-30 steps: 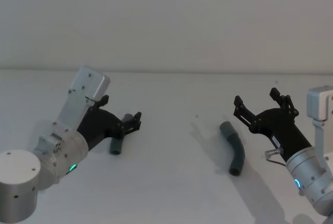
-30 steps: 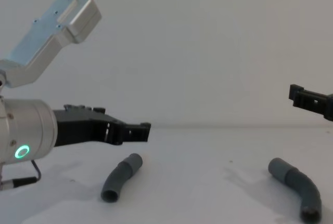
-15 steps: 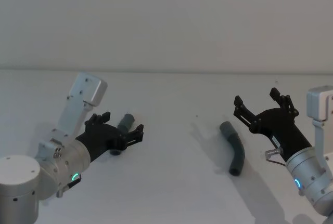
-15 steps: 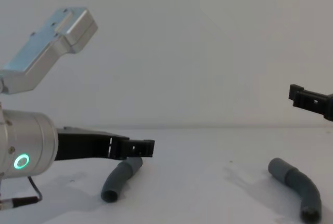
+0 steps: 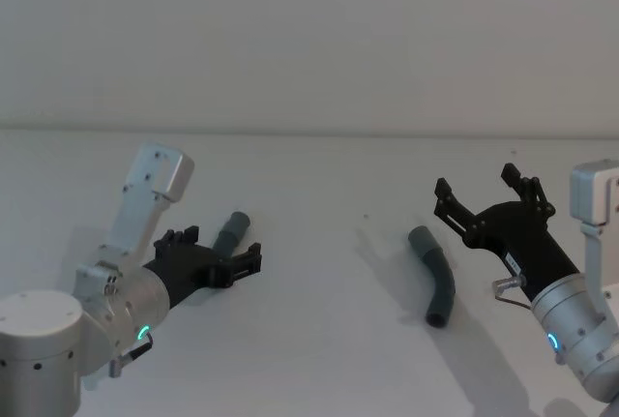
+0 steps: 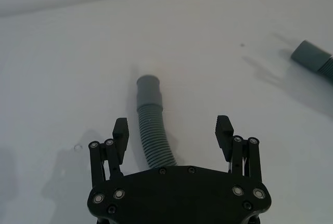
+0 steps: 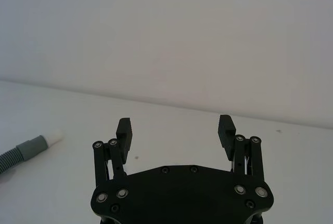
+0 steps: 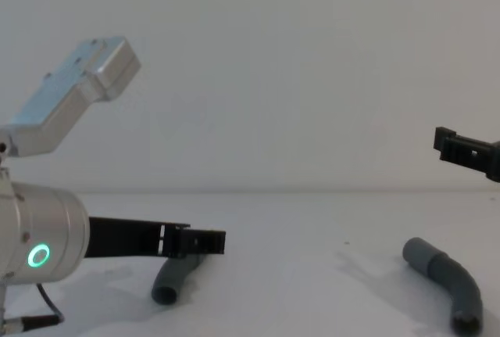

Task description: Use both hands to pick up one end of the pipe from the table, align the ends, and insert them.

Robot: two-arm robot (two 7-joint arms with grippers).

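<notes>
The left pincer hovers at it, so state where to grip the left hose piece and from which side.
Best grip the left hose piece on its ribs behind the smooth cuff, from above: it lies flat on the table below the open left pincer, leaving the cuff free to mate.

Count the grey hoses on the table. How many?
2. One hose lies below the left gripper's open fingers; the other hose lies on the table beside the open right gripper.

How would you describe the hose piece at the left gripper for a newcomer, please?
On the white table, find the left gripper, low on the robot's left with fingers open. The ribbed grey hose piece lies below those fingers; the other hose piece lies apart on the right.
</notes>
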